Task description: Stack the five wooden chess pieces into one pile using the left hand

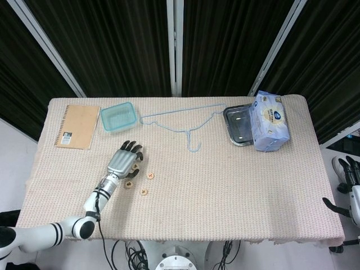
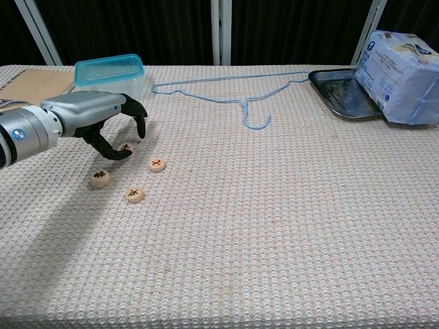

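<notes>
Five wooden chess pieces (image 2: 127, 171) are seen at the near left of the table (image 2: 288, 226); a pile of two is begun. The left hand (image 2: 103, 118) is held over the farthest piece (image 2: 126, 147), fingers (image 2: 140, 122) curled downward around it, but whether it is gripped cannot be told. The right hand (image 1: 347, 171) is seen only at the frame's right edge, its state undetermined.

Marks on chess pieces (image 2: 157, 164) and tissue pack (image 2: 400, 66) too small to read
</notes>
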`<control>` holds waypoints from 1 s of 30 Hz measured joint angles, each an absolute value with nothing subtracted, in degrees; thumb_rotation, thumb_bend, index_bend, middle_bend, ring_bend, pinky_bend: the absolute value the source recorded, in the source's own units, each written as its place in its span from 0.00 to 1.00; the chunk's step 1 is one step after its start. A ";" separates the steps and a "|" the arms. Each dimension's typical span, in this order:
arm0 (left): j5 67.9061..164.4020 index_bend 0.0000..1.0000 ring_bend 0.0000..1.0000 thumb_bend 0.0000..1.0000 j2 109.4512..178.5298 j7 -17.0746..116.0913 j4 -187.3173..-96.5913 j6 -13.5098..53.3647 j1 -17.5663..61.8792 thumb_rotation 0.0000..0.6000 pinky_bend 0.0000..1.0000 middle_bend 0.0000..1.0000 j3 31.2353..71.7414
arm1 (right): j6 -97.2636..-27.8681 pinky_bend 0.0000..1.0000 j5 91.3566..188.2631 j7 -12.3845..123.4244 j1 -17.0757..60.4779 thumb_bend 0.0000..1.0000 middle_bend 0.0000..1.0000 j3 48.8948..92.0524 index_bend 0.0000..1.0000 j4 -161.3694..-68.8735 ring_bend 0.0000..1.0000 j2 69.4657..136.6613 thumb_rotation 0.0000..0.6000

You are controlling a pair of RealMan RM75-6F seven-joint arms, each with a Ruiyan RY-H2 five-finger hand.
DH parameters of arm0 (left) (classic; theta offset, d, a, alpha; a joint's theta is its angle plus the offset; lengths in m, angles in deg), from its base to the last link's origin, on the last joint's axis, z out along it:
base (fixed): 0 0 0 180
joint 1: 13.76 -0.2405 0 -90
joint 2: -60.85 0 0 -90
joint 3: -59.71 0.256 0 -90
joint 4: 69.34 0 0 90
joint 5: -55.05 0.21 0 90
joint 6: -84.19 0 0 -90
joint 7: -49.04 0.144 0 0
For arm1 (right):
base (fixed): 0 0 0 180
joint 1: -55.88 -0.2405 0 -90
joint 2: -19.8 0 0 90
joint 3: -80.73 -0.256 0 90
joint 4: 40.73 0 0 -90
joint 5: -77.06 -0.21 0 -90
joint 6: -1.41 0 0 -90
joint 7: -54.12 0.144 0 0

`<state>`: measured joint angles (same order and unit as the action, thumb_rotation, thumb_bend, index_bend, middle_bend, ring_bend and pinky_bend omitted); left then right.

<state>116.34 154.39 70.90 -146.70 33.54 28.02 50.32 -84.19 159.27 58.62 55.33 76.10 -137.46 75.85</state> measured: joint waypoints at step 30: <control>114.52 0.48 0.00 0.32 154.45 70.46 -145.75 32.97 27.82 1.00 0.00 0.12 51.84 | -83.94 0.00 159.21 58.44 55.23 0.08 0.00 76.13 0.00 -137.39 0.00 76.01 1.00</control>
